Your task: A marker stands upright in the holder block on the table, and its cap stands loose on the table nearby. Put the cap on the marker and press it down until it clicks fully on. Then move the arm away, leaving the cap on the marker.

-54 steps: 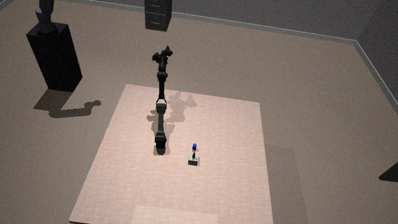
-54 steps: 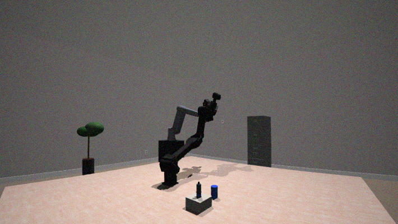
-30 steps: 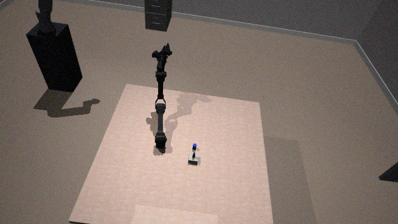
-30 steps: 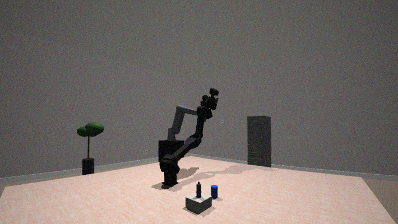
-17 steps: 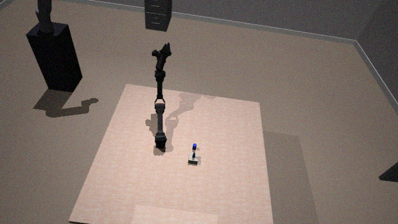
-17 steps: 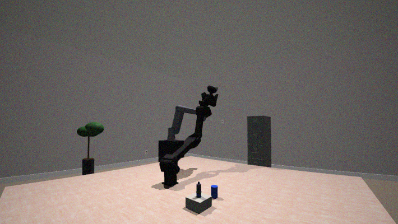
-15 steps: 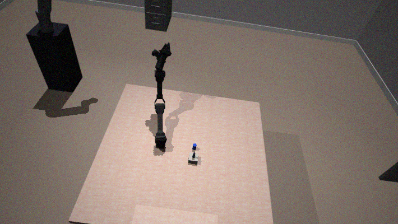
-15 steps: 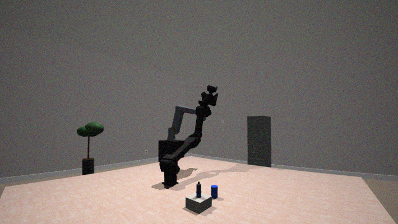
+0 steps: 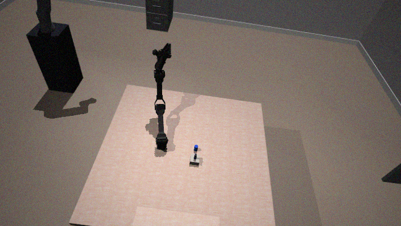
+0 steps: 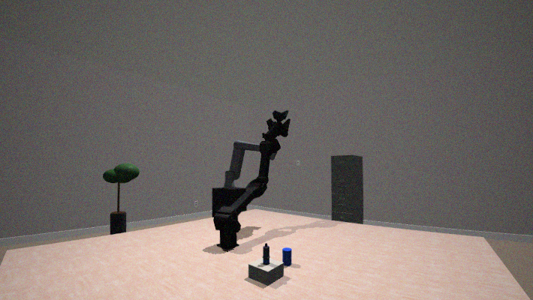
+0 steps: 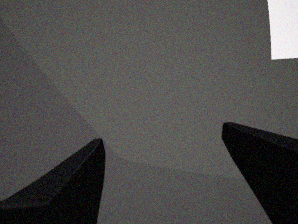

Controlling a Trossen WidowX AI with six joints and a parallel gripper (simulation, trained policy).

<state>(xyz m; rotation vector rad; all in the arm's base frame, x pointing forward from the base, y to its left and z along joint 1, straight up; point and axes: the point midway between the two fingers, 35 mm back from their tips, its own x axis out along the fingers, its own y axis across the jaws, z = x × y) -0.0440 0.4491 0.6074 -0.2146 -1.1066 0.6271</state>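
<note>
1. Beneath the arm (image 9: pixel 160 122) (image 10: pixel 248 199) spreads a pale pink counter (image 9: pixel 226 135) (image 10: pixel 150 262).
2. High above it, the dark hand (image 9: pixel 169 46) (image 10: pixel 278 123) (image 11: pixel 165 138) is mostly open, gripping nothing.
3. On the counter sits a square holder block (image 9: pixel 194 163) (image 10: pixel 266 274), pale-topped, dark-sided.
4. In it stands the slim dark marker (image 9: pixel 195 156) (image 10: pixel 266 255), upright, uncapped, bluish at its base.
5. Just beside the block, the blue cylindrical cap (image 9: pixel 196 148) (image 10: pixel 287 256) stands upright.

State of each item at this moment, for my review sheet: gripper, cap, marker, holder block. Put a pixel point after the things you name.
Gripper (image 9: pixel 168 48) (image 10: pixel 279 121) (image 11: pixel 165 138): open, nothing between its fingers, raised high.
Cap (image 9: pixel 196 148) (image 10: pixel 287 257): off the marker, upright on the table.
Marker (image 9: pixel 195 156) (image 10: pixel 266 254): uncapped, upright in the block.
Holder block (image 9: pixel 194 162) (image 10: pixel 263 274): flat on the table, holding the marker.
</note>
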